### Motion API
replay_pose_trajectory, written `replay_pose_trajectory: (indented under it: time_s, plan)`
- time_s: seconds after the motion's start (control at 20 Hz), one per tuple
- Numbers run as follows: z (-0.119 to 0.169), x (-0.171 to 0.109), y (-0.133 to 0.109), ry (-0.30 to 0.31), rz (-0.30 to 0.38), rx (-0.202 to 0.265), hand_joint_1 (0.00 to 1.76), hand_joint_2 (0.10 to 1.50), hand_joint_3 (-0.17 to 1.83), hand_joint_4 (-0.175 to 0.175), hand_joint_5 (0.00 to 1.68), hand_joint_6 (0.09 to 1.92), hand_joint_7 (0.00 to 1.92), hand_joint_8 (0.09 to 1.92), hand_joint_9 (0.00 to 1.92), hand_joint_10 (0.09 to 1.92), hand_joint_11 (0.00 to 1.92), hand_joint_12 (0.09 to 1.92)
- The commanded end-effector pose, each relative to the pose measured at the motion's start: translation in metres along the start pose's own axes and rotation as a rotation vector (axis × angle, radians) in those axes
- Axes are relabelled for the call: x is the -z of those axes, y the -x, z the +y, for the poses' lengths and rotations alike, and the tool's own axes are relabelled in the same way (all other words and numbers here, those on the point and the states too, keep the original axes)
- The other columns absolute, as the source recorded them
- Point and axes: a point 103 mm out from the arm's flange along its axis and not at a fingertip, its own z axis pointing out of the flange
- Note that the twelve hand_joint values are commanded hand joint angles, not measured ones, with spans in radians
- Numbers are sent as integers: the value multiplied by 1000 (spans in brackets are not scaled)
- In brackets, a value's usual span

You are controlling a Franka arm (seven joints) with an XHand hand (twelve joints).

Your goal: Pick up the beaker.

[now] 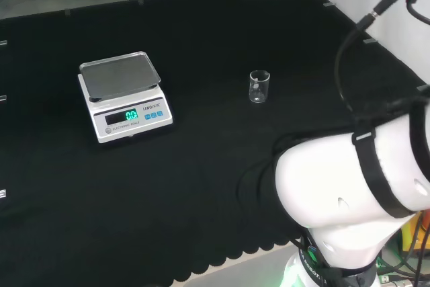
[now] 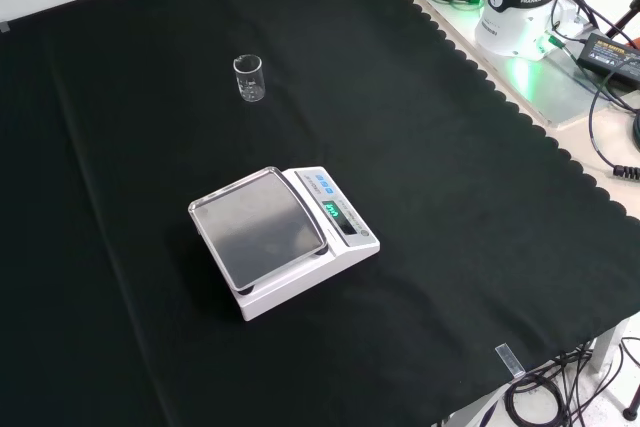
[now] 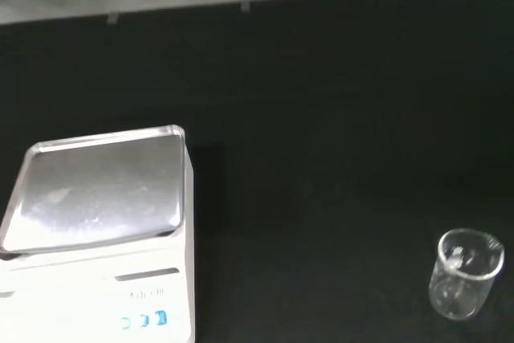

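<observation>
A small clear glass beaker (image 1: pixel 259 87) stands upright and alone on the black cloth, right of the scale in the head view. From the front it is the beaker (image 2: pixel 249 78) at the upper left, farther off than the scale. In the wrist view the beaker (image 3: pixel 466 274) looks empty and sits well away from the camera.
A white electronic scale (image 1: pixel 125 97) with a steel pan stands on the cloth; its display is lit. It is near the middle in the front view, scale (image 2: pixel 283 237), and close in the wrist view, scale (image 3: pixel 100 230). The arm's white link (image 1: pixel 349 179) is at the head view's lower right.
</observation>
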Motion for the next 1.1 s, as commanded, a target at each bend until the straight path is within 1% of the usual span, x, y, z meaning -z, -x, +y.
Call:
replay_pose_trajectory:
  time_s: [0.05,0.2,0.45,0.65,0.8,0.95,1.1]
  plan:
    - [46,-27,26,-39,74,-49,279,982,-44,-46,0,87,0,508,0,626,0,1511]
    - [59,-43,28,-66,72,-68,281,981,-44,-48,9,87,0,523,0,635,0,1514]
    - [83,-67,42,-100,83,-100,286,980,-44,-52,27,87,0,536,0,642,0,1515]
    - [101,-85,56,-127,80,-139,288,979,-43,-55,55,87,0,557,0,645,0,1512]
    - [115,-98,71,-156,96,-171,290,979,-43,-58,71,87,0,566,0,645,0,1510]
    - [125,-112,83,-172,98,-209,292,978,-43,-60,85,87,0,577,0,646,0,1508]
    - [132,-124,84,-183,105,-236,293,978,-42,-61,92,87,0,583,0,646,0,1507]
